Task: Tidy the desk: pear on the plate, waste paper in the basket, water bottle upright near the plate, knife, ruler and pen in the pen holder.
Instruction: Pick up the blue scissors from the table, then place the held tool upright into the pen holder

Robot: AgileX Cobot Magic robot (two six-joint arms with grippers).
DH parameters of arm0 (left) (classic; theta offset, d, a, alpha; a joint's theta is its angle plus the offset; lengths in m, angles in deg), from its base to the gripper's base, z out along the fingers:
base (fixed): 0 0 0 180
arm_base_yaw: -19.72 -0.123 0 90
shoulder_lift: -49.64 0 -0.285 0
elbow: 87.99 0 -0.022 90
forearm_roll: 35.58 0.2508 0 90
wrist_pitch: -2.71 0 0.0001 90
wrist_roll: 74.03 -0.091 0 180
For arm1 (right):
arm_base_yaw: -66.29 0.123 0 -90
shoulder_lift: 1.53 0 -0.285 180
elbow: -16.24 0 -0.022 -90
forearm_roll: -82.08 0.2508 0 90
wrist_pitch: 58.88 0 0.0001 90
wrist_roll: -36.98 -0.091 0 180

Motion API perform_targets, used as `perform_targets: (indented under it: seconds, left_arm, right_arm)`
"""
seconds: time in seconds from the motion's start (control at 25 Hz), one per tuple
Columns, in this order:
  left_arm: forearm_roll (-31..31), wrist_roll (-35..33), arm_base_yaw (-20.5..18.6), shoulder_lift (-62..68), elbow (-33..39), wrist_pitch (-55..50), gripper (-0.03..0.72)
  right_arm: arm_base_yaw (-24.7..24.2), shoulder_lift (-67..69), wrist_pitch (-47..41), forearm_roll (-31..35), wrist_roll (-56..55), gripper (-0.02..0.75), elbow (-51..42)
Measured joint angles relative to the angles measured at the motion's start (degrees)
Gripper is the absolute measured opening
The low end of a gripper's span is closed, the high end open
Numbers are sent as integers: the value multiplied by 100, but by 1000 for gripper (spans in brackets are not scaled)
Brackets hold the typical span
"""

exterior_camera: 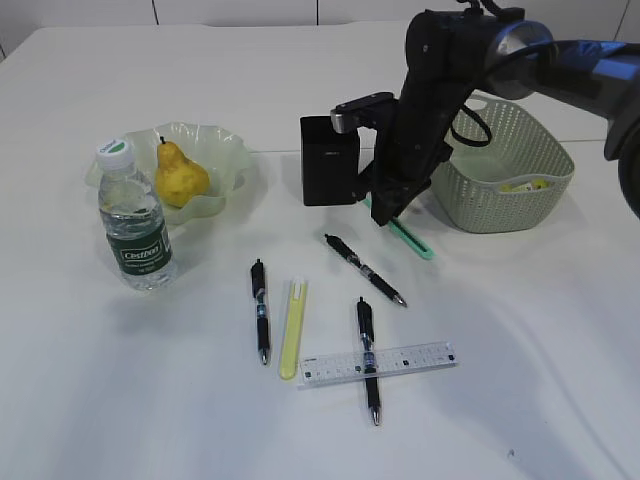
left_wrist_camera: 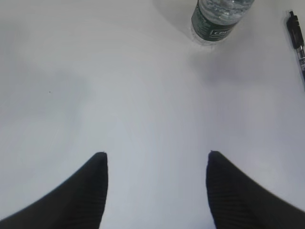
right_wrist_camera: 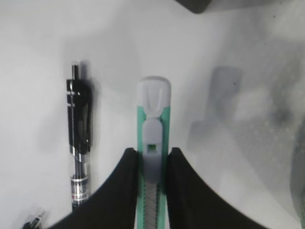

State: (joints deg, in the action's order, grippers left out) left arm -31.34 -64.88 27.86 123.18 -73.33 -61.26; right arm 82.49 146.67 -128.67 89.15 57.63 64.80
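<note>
Right end effector was clamped on the teal utility knife, held a little above the bench just right of the pen holder. Left end effector stood apart, empty.

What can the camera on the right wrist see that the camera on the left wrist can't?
Only the right wrist view shows the right gripper closed on a green knife, with a black pen lying beside it. Only the left wrist view shows the water bottle standing upright and the left gripper, open with nothing between its fingers; a different pen peeks in at its edge. Both show the white table and a pair of dark fingertips.
</note>
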Motion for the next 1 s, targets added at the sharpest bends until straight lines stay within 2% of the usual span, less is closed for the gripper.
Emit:
perform_targets:
  seconds: [0.44,0.8,1.0]
  left_arm:
    - [0,0,0,0,0,11,454]
    - [0,0,0,0,0,86,454]
    - [47,0,0,0,0,108,454]
  right_arm:
    - [0,-155,-46,313,-504,137,197]
    - [0,-207,-80,948,-513,137,1377]
    - [0,-207,612,983,-513,137,1530]
